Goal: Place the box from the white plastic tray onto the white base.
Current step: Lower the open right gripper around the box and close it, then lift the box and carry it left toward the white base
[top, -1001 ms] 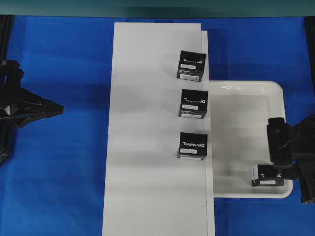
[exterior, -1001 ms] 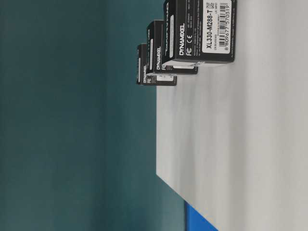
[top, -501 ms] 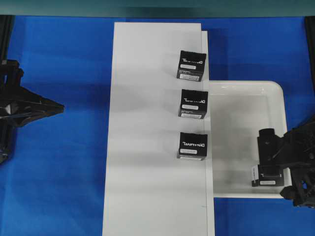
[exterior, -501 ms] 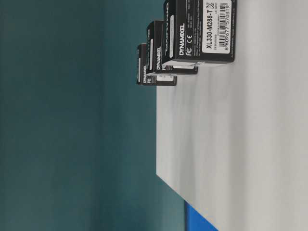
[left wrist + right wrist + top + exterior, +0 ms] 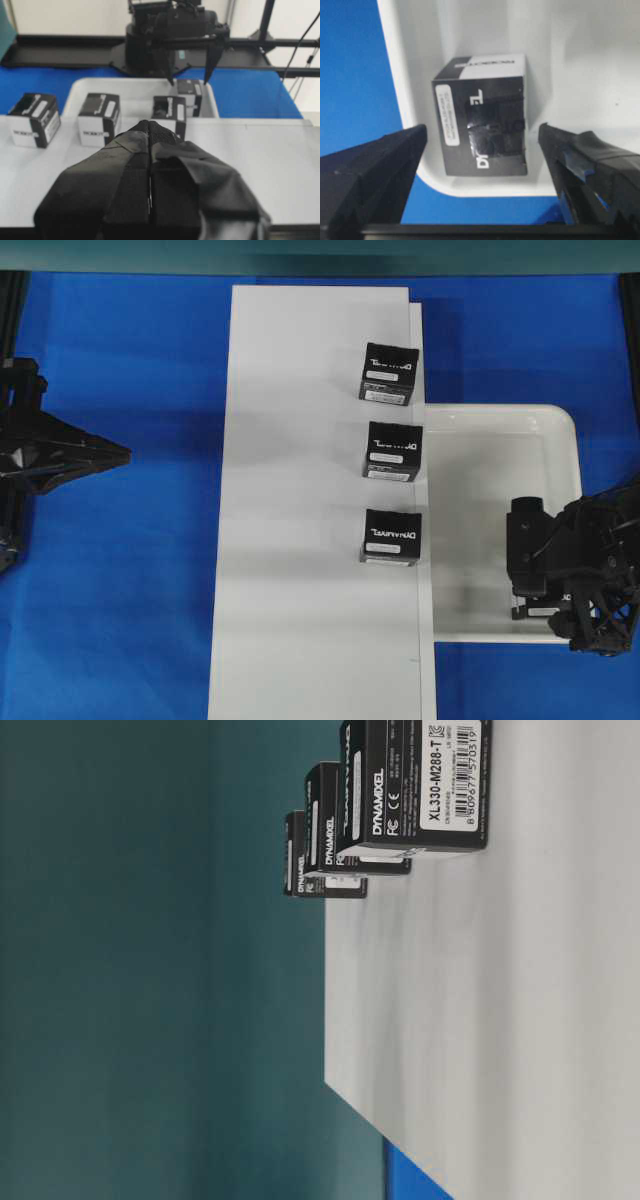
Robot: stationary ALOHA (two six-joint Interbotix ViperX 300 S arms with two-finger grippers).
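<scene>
The right pincer (image 5: 480, 165) has moved in over the near corner of the white plastic tray (image 5: 500, 418) and spread wide. It now straddles the box (image 5: 482, 117), empty. The left pincer (image 5: 150, 165) rests closed. This is the grasp step; next, lower, close, then carry to the white base (image 5: 300, 490).

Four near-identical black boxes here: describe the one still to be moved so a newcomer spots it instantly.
Find the white plastic tray at the right of the overhead view, beside the white base. The box sits alone in the tray's corner, between the open right claw's fingers. Like the three boxes lined up on the base, it shows white lettering on a black face.
</scene>
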